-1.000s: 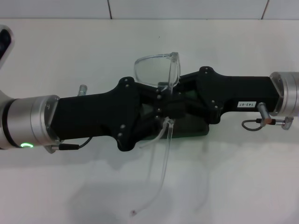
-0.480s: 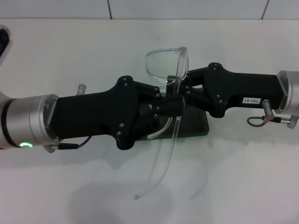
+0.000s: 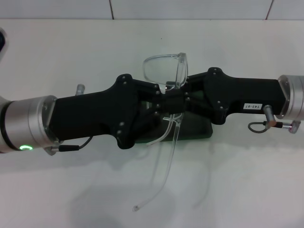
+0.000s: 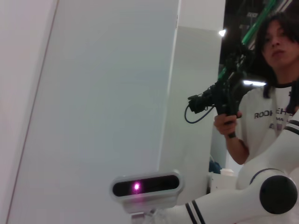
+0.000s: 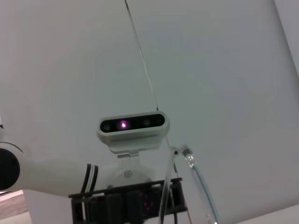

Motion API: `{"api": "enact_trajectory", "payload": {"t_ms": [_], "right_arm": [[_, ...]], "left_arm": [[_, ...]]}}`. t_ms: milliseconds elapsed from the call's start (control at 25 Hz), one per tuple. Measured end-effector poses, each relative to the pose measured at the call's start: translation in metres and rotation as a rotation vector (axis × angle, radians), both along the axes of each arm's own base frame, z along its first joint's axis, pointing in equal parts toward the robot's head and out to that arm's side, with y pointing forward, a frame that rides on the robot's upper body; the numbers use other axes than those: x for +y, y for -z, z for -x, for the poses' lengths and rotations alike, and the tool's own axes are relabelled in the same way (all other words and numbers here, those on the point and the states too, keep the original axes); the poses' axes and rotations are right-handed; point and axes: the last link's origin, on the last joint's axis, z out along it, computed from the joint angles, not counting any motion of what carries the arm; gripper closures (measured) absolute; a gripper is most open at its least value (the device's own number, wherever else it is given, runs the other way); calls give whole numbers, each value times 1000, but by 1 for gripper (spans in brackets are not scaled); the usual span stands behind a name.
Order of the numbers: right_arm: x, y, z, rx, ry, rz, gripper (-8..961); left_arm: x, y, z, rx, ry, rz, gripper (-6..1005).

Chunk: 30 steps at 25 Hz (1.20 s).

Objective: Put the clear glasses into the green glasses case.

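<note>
both tools (image 3: 170, 100) grip clear glasses (image 3: 164, 76); right arm label "143-07".

Two black screw-studded grippers, left gripper (image 3: 159, 105) and right gripper (image 3: 183, 99), on silver wrists.

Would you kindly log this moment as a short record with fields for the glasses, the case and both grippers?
glasses: transparent colourless plastic glasses, held up between the two grippers, one arm unfolded and hanging toward the camera
case: dark green hard glasses case on the white table, mostly hidden beneath the arms
left gripper: meets the glasses from the left
right gripper: meets the glasses from the right
task state: glasses not yet in the case
</note>
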Motion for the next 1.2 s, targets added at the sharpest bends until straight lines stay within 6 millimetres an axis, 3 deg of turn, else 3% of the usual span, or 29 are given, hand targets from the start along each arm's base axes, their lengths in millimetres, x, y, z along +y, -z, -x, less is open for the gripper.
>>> {"api": "enact_trajectory", "payload": {"t_ms": [1200], "right_arm": [[4, 0, 8, 4, -20, -4, 854]], "left_arm": [[11, 6, 3, 14, -63, -57, 937]]}}
